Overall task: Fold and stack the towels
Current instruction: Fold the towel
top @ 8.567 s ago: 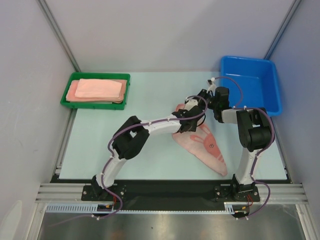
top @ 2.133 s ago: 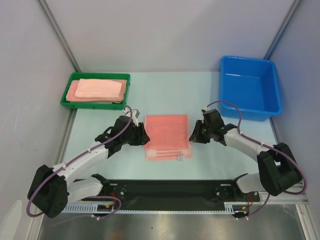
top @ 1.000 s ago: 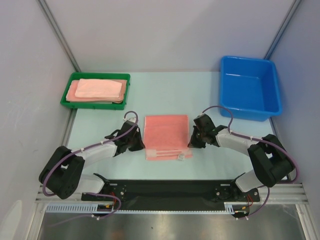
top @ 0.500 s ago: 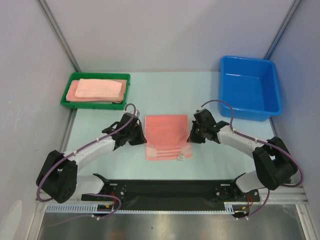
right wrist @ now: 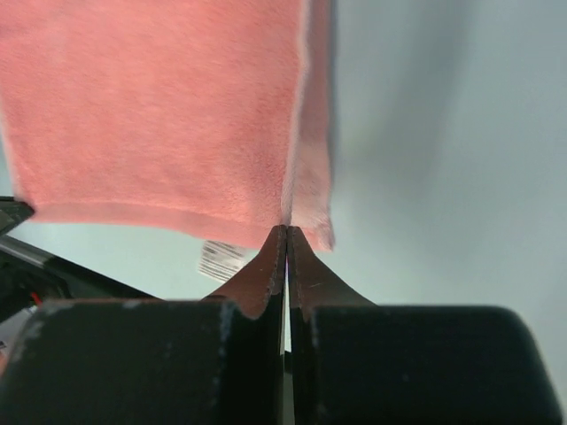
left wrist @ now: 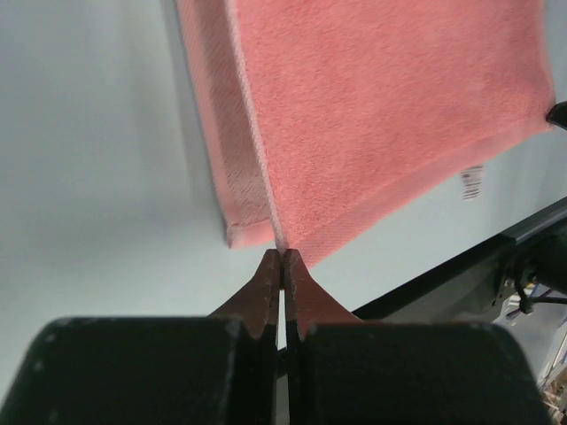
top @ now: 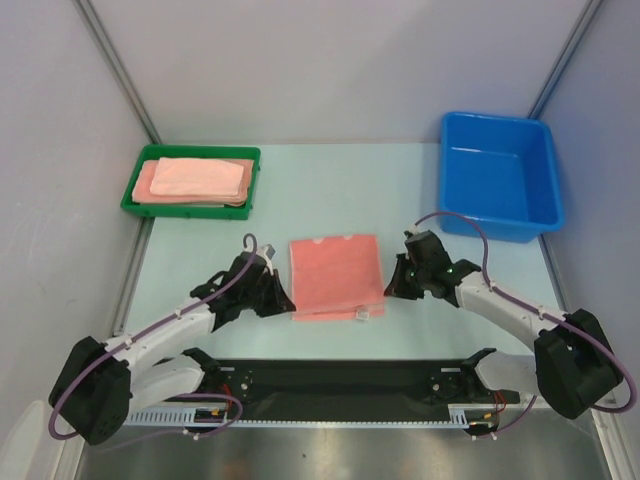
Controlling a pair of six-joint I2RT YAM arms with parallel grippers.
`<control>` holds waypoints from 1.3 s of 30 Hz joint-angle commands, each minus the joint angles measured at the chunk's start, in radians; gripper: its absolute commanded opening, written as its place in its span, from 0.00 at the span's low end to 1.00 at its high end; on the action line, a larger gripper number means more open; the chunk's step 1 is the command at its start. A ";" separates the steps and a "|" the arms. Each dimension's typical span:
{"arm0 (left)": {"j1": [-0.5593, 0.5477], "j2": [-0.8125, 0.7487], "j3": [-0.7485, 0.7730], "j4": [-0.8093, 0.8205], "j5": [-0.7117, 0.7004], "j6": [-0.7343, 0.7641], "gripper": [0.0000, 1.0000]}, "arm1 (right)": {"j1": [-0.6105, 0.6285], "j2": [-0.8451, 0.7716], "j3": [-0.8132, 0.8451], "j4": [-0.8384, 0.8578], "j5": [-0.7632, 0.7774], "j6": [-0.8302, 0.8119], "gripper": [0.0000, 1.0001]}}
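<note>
Towels: one salmon-pink towel lies on the middle of the worktop, toward its near side; other peach-pink ones sit as a folded stack in the green tray at far left
Left jaws: pressed fully together on the near-left corner of the pink towel, with cloth pinched between the tips in the wrist view
Right jaws: pressed fully together on the near-right corner, with a small white tag just beside them
Cloth: more than one layer shows along the near edge, and the jaws seem to have only the upper one; how far it is raised off the worktop I cannot tell
Step in hand: by my reading, a fold of this towel, with both near corners gripped as a pair
Next move calls for: both arms travelling toward the near edge at matched height and pace, so the held edge stays straight, then laying it down square before letting go
Left to do: probably finishing the fold, then carrying the towel to the stack in the tray
Blue bin: far right, well apart from the towel
</note>
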 commanded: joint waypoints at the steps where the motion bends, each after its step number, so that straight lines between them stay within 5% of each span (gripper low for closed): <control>1: -0.018 -0.026 -0.073 0.088 0.029 -0.071 0.00 | 0.008 -0.028 -0.090 0.075 -0.027 0.023 0.00; 9: -0.024 0.078 -0.122 0.182 0.060 -0.067 0.00 | 0.011 -0.002 -0.094 0.105 -0.042 0.019 0.00; 20: -0.024 0.071 -0.081 0.074 -0.018 -0.013 0.00 | 0.020 -0.031 -0.162 0.152 -0.084 0.055 0.00; 28: -0.022 0.060 0.076 -0.087 -0.112 0.030 0.00 | 0.003 -0.056 0.004 0.018 -0.114 0.012 0.00; 39: -0.022 0.121 -0.052 0.010 -0.109 0.025 0.00 | 0.031 -0.133 -0.265 0.155 -0.111 0.098 0.00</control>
